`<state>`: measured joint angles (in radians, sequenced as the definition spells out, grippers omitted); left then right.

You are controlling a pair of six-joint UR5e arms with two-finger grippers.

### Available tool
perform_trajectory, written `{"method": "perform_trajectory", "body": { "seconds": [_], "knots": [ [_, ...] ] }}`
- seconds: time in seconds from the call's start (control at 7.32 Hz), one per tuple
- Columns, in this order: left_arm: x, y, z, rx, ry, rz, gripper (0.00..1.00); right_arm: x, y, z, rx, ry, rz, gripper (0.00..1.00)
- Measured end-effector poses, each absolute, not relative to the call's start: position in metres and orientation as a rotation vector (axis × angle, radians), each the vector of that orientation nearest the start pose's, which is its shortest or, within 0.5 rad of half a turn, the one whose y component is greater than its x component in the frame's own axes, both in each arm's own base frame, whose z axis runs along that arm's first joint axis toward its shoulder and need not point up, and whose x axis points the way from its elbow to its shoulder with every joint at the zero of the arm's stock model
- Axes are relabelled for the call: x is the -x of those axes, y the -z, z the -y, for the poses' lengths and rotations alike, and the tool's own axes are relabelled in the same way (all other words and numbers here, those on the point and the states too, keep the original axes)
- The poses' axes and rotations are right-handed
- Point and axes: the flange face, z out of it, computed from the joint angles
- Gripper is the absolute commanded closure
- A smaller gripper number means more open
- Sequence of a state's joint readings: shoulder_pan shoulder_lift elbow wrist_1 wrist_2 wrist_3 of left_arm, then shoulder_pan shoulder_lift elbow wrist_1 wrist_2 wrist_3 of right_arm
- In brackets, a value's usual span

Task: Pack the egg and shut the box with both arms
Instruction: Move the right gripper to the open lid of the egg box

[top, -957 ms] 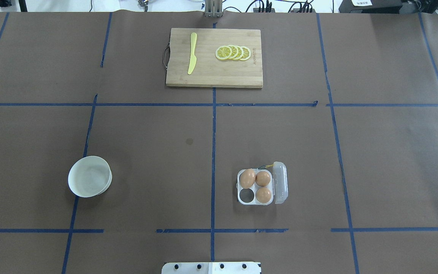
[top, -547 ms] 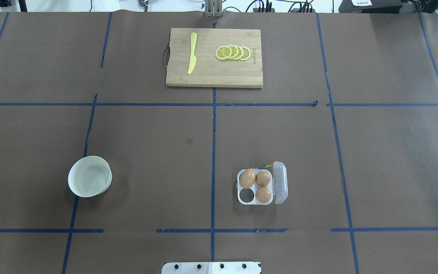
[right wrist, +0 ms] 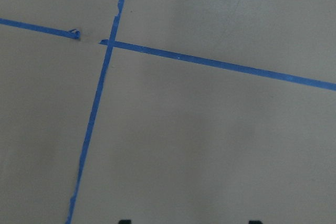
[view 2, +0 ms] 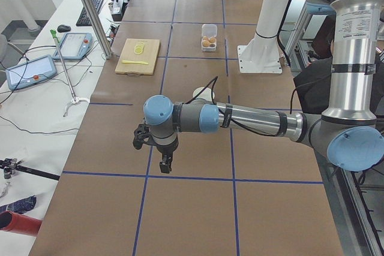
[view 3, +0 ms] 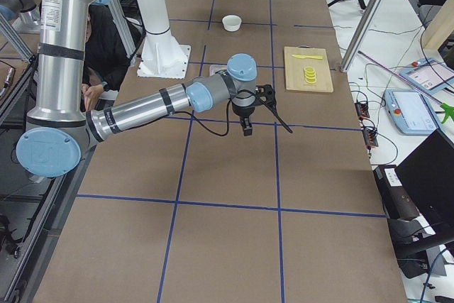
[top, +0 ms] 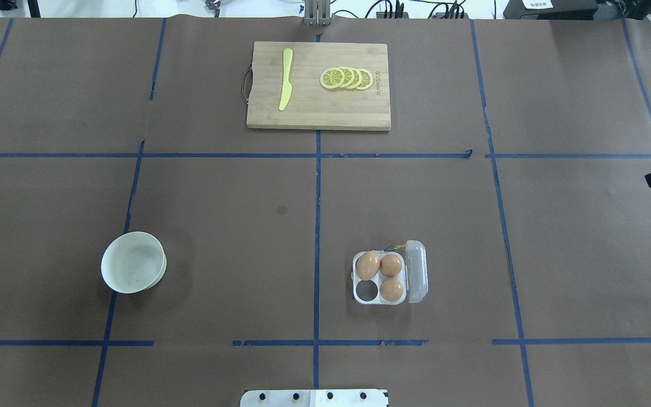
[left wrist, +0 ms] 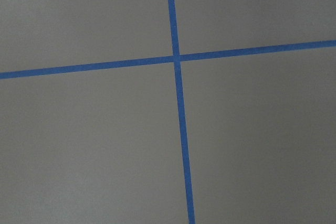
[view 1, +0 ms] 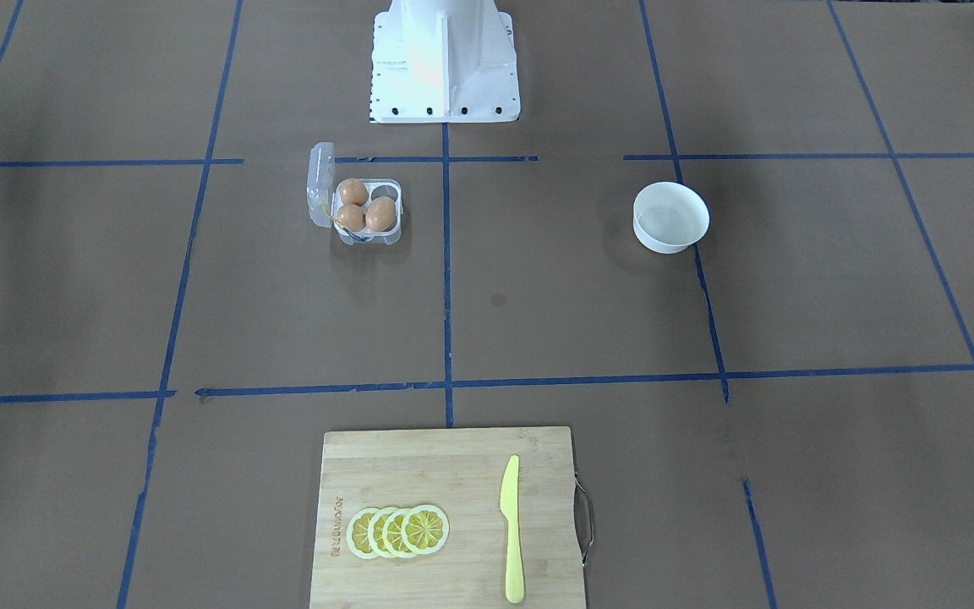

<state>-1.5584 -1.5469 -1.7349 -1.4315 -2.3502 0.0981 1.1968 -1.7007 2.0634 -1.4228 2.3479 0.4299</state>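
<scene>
1. you are at the opening of the job: nothing is gripped. the left arm and the right arm hang over the taped brown table, out toward its ends and well apart from the egg box.
2. the box sits on the robot's right half of the table, near the white base. its clear lid stands open along the right side, and a thin yellow cord lies at the far edge.
3. three brown eggs are in its cups, and the near-left cup holds none. the far-left egg looks taller than its neighbours and seems tilted, so i judge it not fully seated.
4. i see no loose egg on the table or in the white bowl. settle which egg you mean to pack before committing.
5. left gripper: it shows only from the side and its wrist camera catches no fingers, so i cannot tell whether it is spread or pressed together.
6. right gripper: two dark fingertips peek in at the bottom of its wrist view, well apart, so it reads as spread and holds nothing.
7. next, in my view, bring the right arm over the box, descend straight and pinch gently. keep the left arm ready to steady the tray while the lid folds across.
</scene>
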Motion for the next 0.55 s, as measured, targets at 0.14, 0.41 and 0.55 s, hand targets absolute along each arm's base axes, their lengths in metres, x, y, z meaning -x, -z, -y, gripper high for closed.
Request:
{"method": "perform_trajectory", "body": {
  "seconds": [0.14,0.41,0.55],
  "knots": [
    [0.057,-0.601,0.481,-0.043,-0.110,-0.779,0.00,0.129,-0.451,0.419,-0.118,0.122,0.912,0.73],
    [0.056,-0.598,0.483,-0.053,-0.115,-0.781,0.00,0.205,-0.431,0.400,-0.065,0.049,0.948,0.71],
    [0.056,-0.597,0.484,-0.056,-0.116,-0.781,0.00,0.247,-0.411,0.392,-0.054,0.011,0.974,0.72]
  ]
}}
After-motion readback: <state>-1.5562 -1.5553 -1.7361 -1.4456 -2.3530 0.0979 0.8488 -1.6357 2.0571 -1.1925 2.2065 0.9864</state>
